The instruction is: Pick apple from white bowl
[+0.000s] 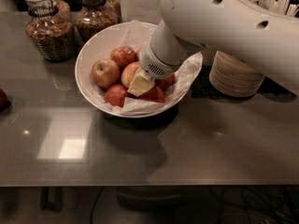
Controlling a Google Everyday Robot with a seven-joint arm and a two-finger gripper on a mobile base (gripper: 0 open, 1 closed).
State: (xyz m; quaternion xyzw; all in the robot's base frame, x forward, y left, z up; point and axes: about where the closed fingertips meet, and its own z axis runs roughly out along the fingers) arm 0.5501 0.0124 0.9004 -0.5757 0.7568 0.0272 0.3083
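Note:
The white bowl (91,55) with its crinkled paper liner stands on the grey table and holds several apples. The golden yellow-orange apple (105,73), its stem dimple showing, lies at the bowl's left. A red apple with a small sticker (124,55) lies behind it. A blushed apple (129,73) sits in the middle, and dark red apples (116,95) lie at the front. My gripper (140,83) reaches down into the bowl from the upper right. Its pale tip rests against the right side of the blushed middle apple, to the right of the yellow-orange one.
Two glass jars (47,29) of dark granola stand behind the bowl at the left. A stack of beige disposable bowls (233,76) stands to the right, under my arm. A red object (2,98) lies at the table's left edge. The table's front edge runs low across the view.

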